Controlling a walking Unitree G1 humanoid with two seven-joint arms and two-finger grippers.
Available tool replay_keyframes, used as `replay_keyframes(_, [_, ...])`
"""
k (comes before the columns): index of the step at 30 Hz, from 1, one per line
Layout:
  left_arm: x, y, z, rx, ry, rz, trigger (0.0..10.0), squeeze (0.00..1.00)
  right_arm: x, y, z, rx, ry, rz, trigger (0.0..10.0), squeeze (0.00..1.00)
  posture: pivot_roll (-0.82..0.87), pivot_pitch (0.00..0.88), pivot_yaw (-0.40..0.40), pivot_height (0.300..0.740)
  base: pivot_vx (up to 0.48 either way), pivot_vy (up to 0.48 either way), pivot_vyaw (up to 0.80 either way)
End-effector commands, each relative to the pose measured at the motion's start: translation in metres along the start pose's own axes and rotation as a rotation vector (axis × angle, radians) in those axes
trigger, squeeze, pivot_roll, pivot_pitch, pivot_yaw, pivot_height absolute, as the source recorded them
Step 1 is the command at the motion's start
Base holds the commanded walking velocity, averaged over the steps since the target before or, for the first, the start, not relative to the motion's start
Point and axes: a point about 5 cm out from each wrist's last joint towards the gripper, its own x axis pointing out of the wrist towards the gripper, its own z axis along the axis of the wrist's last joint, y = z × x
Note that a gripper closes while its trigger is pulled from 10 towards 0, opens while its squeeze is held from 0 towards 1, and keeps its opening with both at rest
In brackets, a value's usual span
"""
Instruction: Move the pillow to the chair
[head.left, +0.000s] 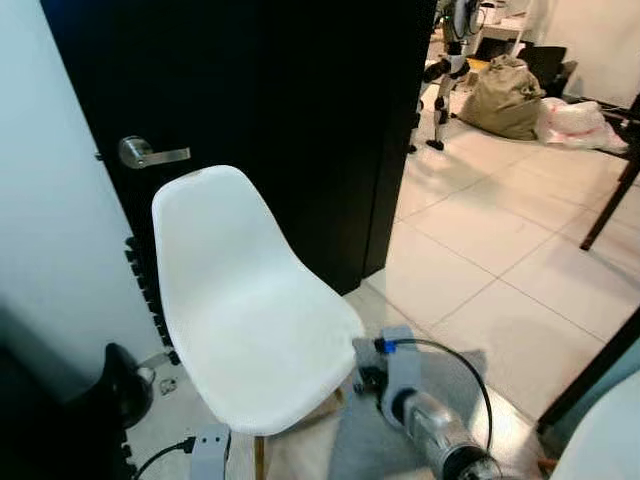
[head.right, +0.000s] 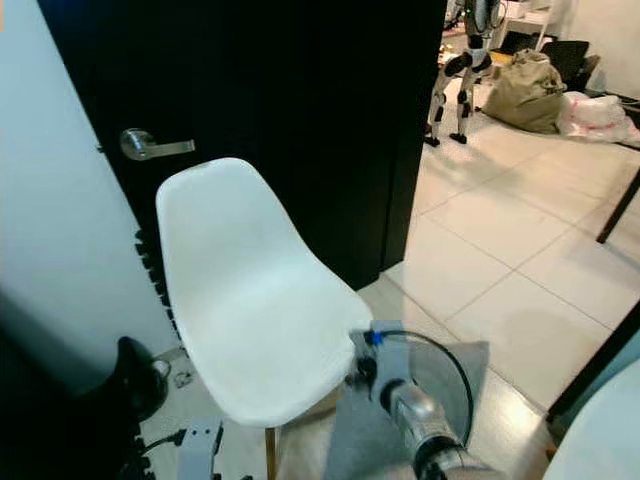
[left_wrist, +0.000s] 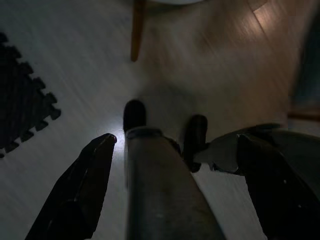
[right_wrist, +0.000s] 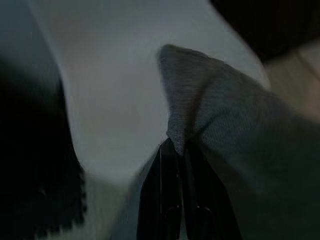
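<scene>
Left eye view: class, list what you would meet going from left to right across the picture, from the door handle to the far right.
Silver lever door handle → white moulded plastic chair → olive-green stuffed sack → pale pink plastic bag.

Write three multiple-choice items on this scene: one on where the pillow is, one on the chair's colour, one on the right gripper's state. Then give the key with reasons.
1. Where is the grey pillow?
A. lying on the chair seat
B. held beside the seat's front edge
C. by the far sack

2. What colour is the chair's shell?
A. white
B. red
C. black

3. What state is the right gripper in?
A. open and empty
B. shut on the door handle
C. shut on the pillow

Key: B, the pillow hangs under the right arm next to the chair, whose seat is bare; A, the shell is plain white; C, the right gripper pinches a fold of the pillow.
</scene>
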Motion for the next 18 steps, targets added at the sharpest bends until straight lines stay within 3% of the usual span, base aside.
replay_keyframes(1, [-0.001, 0.003, -0.003, -0.011, 0.015, 0.011, 10.0, 0.0, 0.007, -0.002, 0.035, -0.034, -0.139, -0.014, 10.0, 0.0, 0.0, 0.0, -0.017, 0.74, 0.0, 0.0, 0.79])
replay_keyframes(6, [-0.001, 0.001, -0.004, -0.008, 0.021, 0.003, 10.0, 0.0, 0.004, -0.028, 0.078, -0.13, -0.253, -0.221, 10.0, 0.0, 0.01, 0.0, -0.02, 0.74, 0.0, 0.0, 0.79])
replay_keyframes(14, [-0.001, 0.003, -0.005, -0.005, 0.027, 0.01, 10.0, 0.0, 0.0, -0.038, 0.102, -0.175, -0.327, -0.266, 10.0, 0.0, 0.01, 0.0, -0.028, 0.74, 0.0, 0.0, 0.79])
replay_keyframes(18, [-0.001, 0.004, -0.006, -0.004, 0.029, 0.014, 10.0, 0.0, 0.001, -0.035, 0.102, -0.202, -0.329, -0.279, 10.0, 0.0, 0.01, 0.0, -0.028, 0.74, 0.0, 0.0, 0.79])
